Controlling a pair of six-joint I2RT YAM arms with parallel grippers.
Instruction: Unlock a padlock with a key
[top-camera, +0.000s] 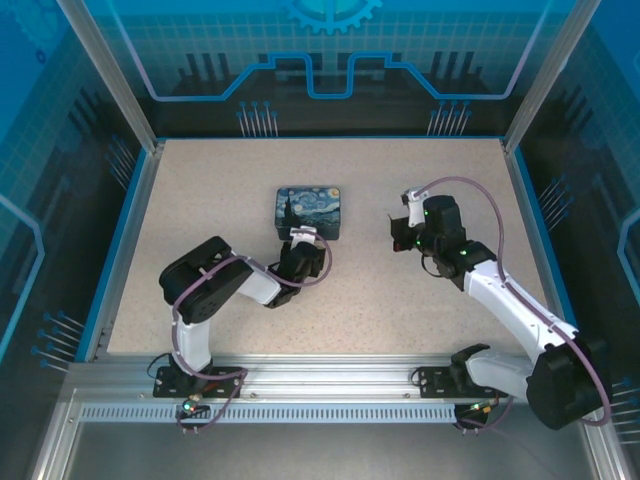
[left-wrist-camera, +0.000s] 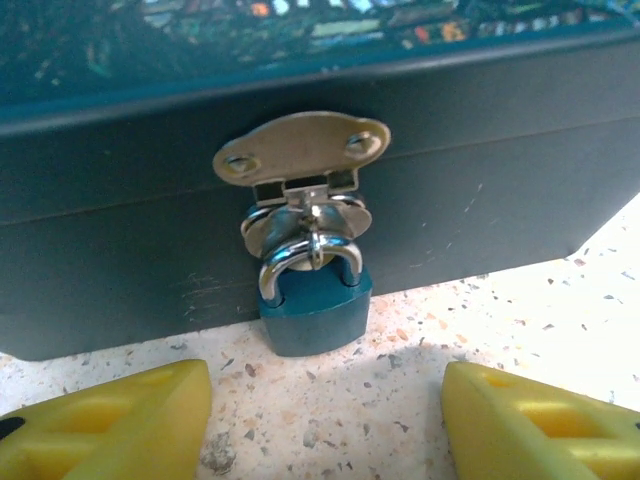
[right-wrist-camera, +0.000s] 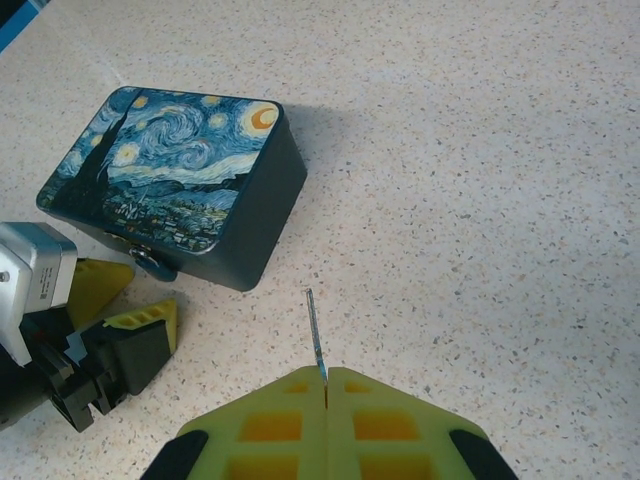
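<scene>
**Left arm at the padlock, right arm holding the key**

The left arm is bending low toward the front of the tin (top-camera: 309, 212). The left gripper (left-wrist-camera: 325, 420) is keeping its yellow fingers (left-wrist-camera: 110, 420) spread apart and is gripping nothing. Just ahead of them the padlock (left-wrist-camera: 315, 305) is hanging from the silvery hasp (left-wrist-camera: 300, 150), and its smooth blue-green body is touching the speckled table (top-camera: 220, 180). The right gripper (right-wrist-camera: 325, 385) is pinching the thin key (right-wrist-camera: 316, 335) to the right of the tin, apart from it. Bare table is lying all around this arm.
</scene>
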